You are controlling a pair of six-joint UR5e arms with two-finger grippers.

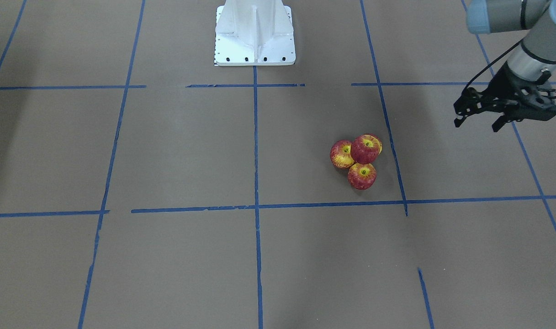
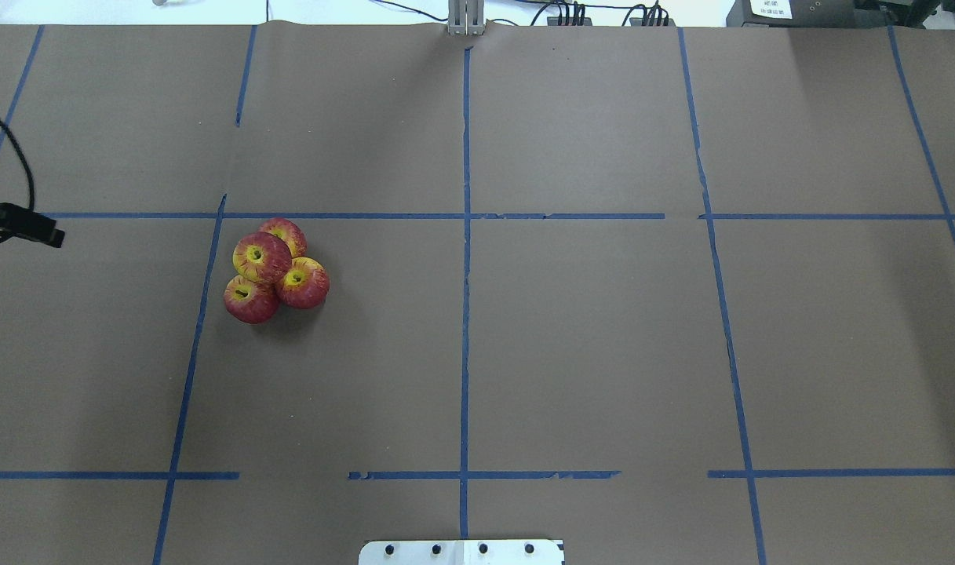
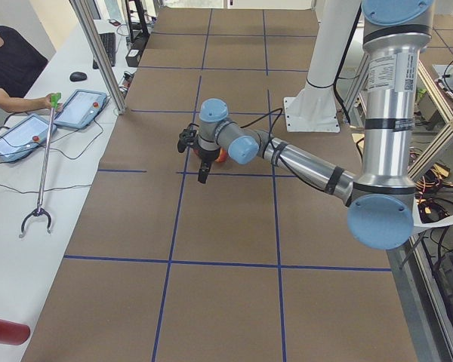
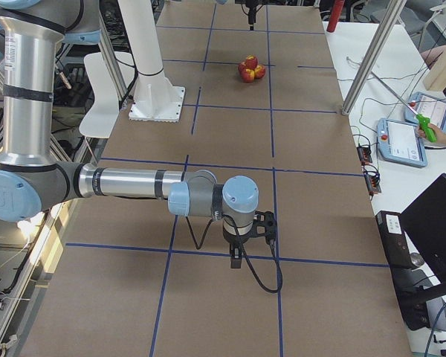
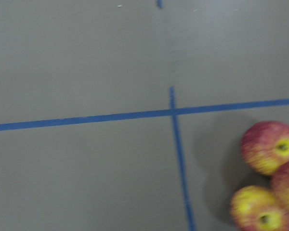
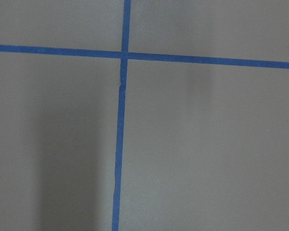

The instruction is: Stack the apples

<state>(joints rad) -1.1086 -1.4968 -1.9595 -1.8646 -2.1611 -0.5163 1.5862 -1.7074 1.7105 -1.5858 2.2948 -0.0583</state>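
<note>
Brown paper table cover (image 2: 587, 353) w/ blue tape lines (image 2: 465, 314) fills my overhead view. At the far left edge is the black two-finger left gripper (image 1: 478, 123), hovering above the table, well apart from the fruit. My front cam shows its fingers spread wide w/ nothing btwn them.

Next over, just right of a tape line, the four small round red-and-yellow apples (image 2: 276, 271) sit in one tight pile. Three are on the paper, touching each other. The yellow-streaked top apple (image 2: 262, 257) rests on them, stem dimple up. The base trio is the back apple (image 2: 286, 231), the right-hand apple (image 2: 304, 286) and the darker deep-red apple (image 2: 248, 301), which is nearest the robot. The left wrist cam catches three of them, blurred, in its lower-right corner.

At centre, bottom edge, is the white metal base plate (image 2: 461, 552).

The black right gripper (image 4: 238, 256) shows only in the right-side cam. It points down well above the table, far from the pile. Its fingers stand wide open and it has hold of nothing.
</note>
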